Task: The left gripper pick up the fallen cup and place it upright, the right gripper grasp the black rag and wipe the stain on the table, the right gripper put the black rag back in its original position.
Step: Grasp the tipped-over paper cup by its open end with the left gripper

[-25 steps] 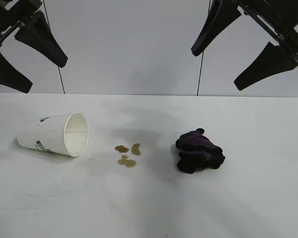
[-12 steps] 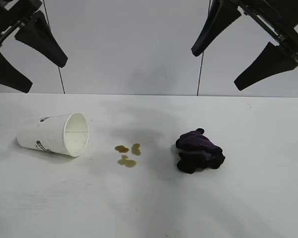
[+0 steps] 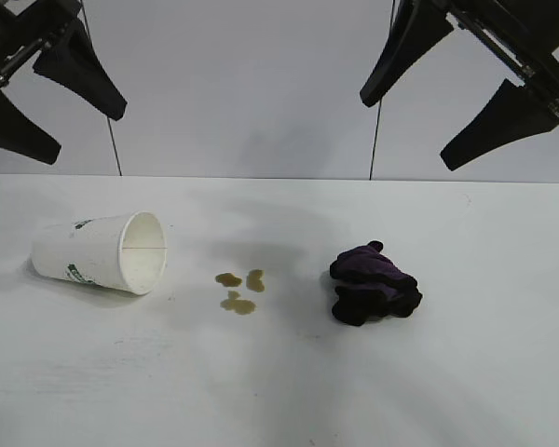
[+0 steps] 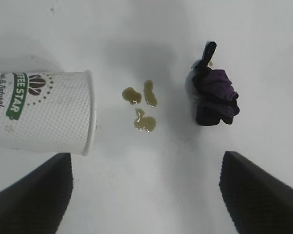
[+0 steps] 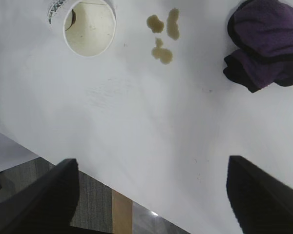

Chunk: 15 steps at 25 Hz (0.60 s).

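Observation:
The white paper cup (image 3: 98,253) lies on its side at the left of the table (image 3: 279,391), its mouth turned toward the middle. Three brownish blotches of stain (image 3: 239,291) sit just right of it. Further right lies the bunched black rag (image 3: 373,285). My left gripper (image 3: 88,138) hangs open high above the cup, touching nothing. At the upper right my right gripper (image 3: 403,132) is also open and holds nothing. The left wrist view shows the cup (image 4: 44,112), stain (image 4: 141,105) and rag (image 4: 215,95) beyond the left gripper (image 4: 144,158). In the right wrist view the cup (image 5: 90,27), stain (image 5: 162,34) and rag (image 5: 266,44) lie past the right gripper (image 5: 151,163).
A grey panelled wall (image 3: 261,84) stands behind the table. The right wrist view shows the table's front edge with floor (image 5: 88,204) below it.
The left gripper has shifted slightly. The cup, stain, rag and right gripper have not moved.

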### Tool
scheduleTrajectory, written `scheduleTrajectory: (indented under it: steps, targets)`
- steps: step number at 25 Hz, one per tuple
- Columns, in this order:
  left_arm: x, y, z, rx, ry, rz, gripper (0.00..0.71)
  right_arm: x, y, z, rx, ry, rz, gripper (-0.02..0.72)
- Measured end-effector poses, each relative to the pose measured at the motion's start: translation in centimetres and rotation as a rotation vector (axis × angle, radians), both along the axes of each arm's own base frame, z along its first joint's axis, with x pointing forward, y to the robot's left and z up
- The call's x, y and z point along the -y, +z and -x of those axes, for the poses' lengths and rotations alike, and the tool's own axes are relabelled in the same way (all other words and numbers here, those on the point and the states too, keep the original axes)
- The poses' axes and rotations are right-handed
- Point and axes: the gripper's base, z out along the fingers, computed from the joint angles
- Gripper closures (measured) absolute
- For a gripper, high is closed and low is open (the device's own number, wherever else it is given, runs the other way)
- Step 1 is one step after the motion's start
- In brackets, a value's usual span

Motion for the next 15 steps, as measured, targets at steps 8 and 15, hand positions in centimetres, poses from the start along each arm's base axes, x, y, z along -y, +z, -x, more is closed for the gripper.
scheduleTrajectory:
  steps: [8, 15]
  targets:
    - [0.2, 0.2, 0.3, 0.047, -0.121, -0.03, 0.023, 0.0, 0.0, 0.0, 0.0, 0.0, 0.0, 0.136]
    - [0.8, 4.1, -0.4, 0.371, -0.545, -0.173, 0.017, 0.0, 0.0, 0.0, 0.0, 0.0, 0.0, 0.136]
